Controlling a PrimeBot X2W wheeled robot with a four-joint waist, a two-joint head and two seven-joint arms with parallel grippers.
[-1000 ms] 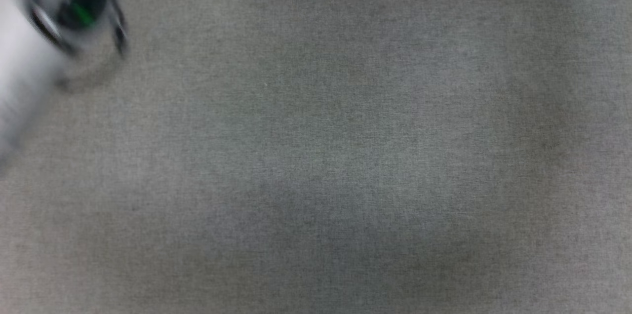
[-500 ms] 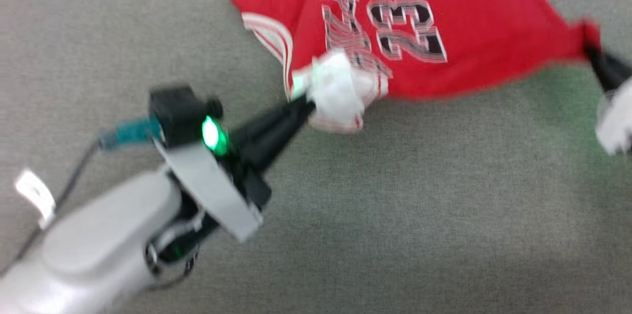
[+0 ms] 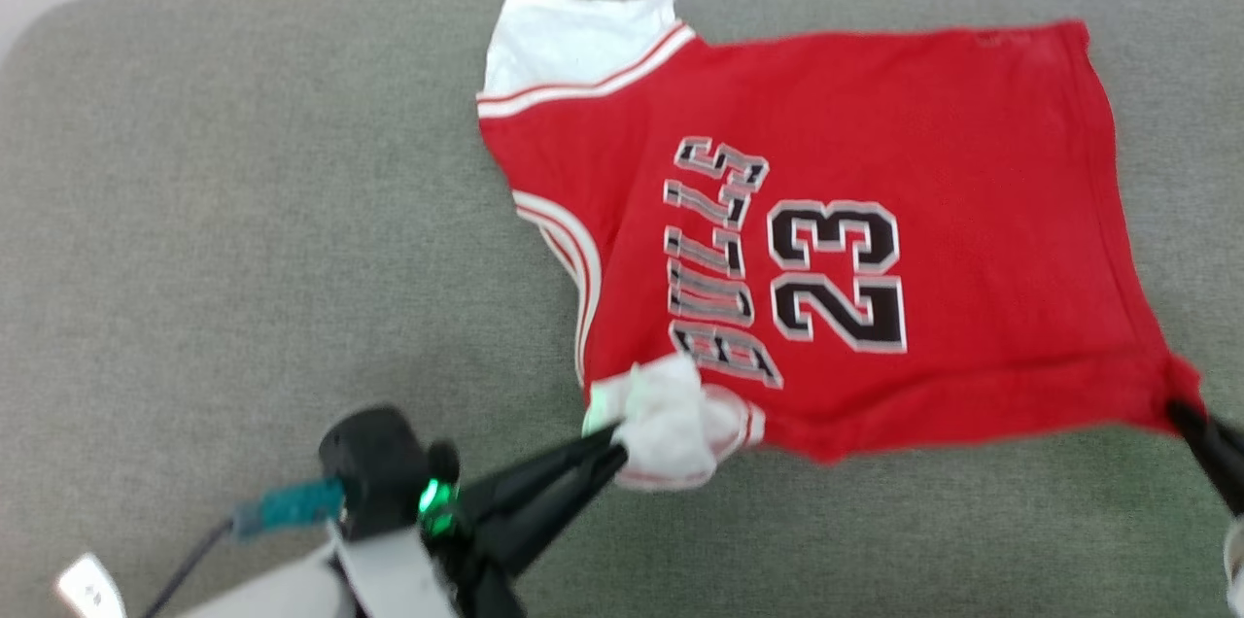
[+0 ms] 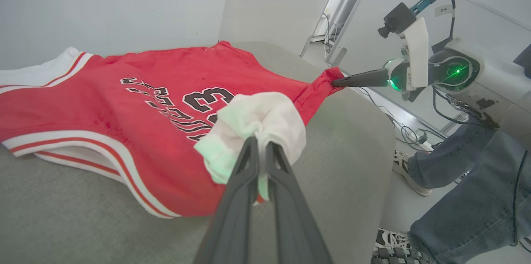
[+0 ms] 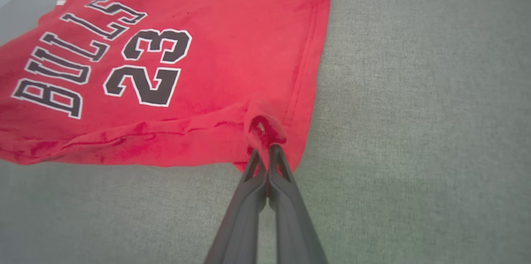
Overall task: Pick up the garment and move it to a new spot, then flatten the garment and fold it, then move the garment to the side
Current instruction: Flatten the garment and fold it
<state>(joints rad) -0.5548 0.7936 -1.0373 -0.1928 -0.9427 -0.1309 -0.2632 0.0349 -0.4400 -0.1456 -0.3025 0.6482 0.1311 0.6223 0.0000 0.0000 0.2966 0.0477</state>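
Left gripper (image 3: 614, 438), lower centre: clamped on bunched white sleeve (image 3: 671, 419). Right gripper (image 3: 1184, 412), lower right edge: pinching red hem corner (image 5: 265, 129).

Garment (image 3: 972, 142) stretched between them, print up, on grey cushion (image 3: 243, 210).

Second ago head view showed bare cushion; camera swung.

Likely relocation done, flattening next.

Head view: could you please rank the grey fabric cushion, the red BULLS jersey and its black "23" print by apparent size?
Largest to smallest:
1. grey fabric cushion
2. red BULLS jersey
3. black "23" print, clearly the smallest
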